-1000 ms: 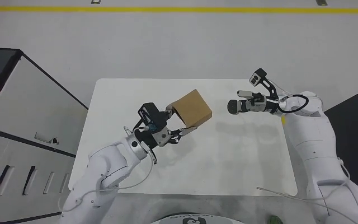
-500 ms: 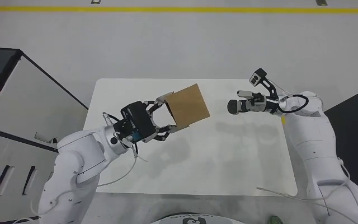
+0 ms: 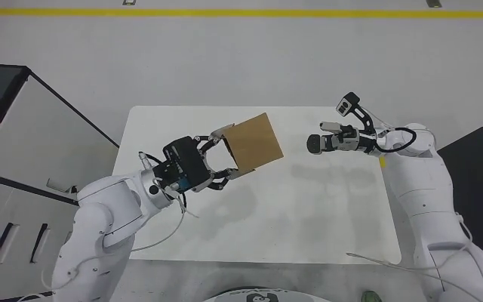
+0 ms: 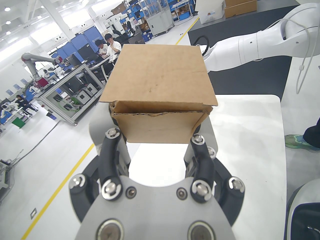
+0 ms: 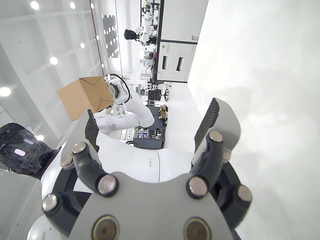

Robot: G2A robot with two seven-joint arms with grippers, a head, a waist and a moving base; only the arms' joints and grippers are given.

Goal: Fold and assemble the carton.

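Observation:
A brown cardboard carton (image 3: 255,143), folded into a box with its near end not fully closed, is held above the middle of the white table (image 3: 317,219). My left gripper (image 3: 226,154) is shut on the carton, one finger on each side of its near end. In the left wrist view the carton (image 4: 157,81) fills the space ahead of the left gripper (image 4: 155,136), its corrugated edge facing the camera. My right gripper (image 3: 312,143) hovers open a short way to the carton's right, apart from it, with nothing between its fingers. The right wrist view has the right gripper (image 5: 152,111) pointing toward the distant carton (image 5: 80,96).
A dark-framed cabinet (image 3: 30,128) stands off the table's left side. A yellow floor line (image 3: 241,13) runs along the far side. The table surface in front of and below the arms is bare.
Since one second ago my left arm has swung out to the left, turning the carton and carrying it slightly left. Over the last half second nothing has moved. The right arm has stayed still.

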